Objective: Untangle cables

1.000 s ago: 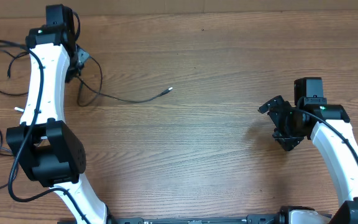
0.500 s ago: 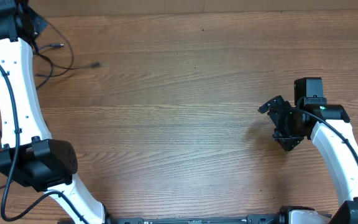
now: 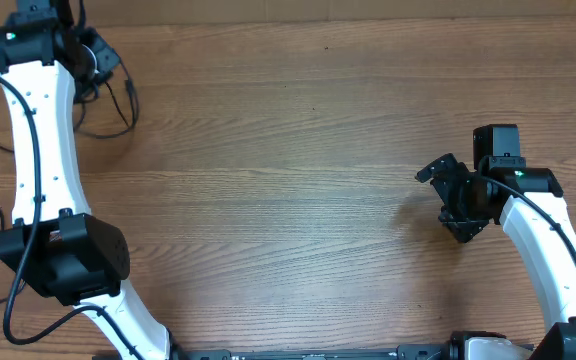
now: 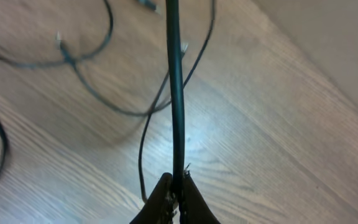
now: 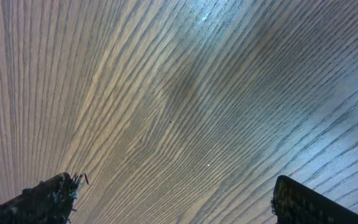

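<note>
Your left gripper [image 4: 176,194] is clamped on one cable [image 4: 175,93], held slack, likely to draw it clear of the other loops [image 4: 67,59]. Your right gripper [image 3: 447,202] hangs wide open, empty, well apart over the table [image 3: 288,200].

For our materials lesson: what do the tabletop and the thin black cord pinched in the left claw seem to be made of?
The tabletop looks like wood or wood-print laminate: light brown, running grain lines, slight sheen. The cord is probably plastic or rubber sheathed: smooth, dark, with a faint highlight along it.
</note>
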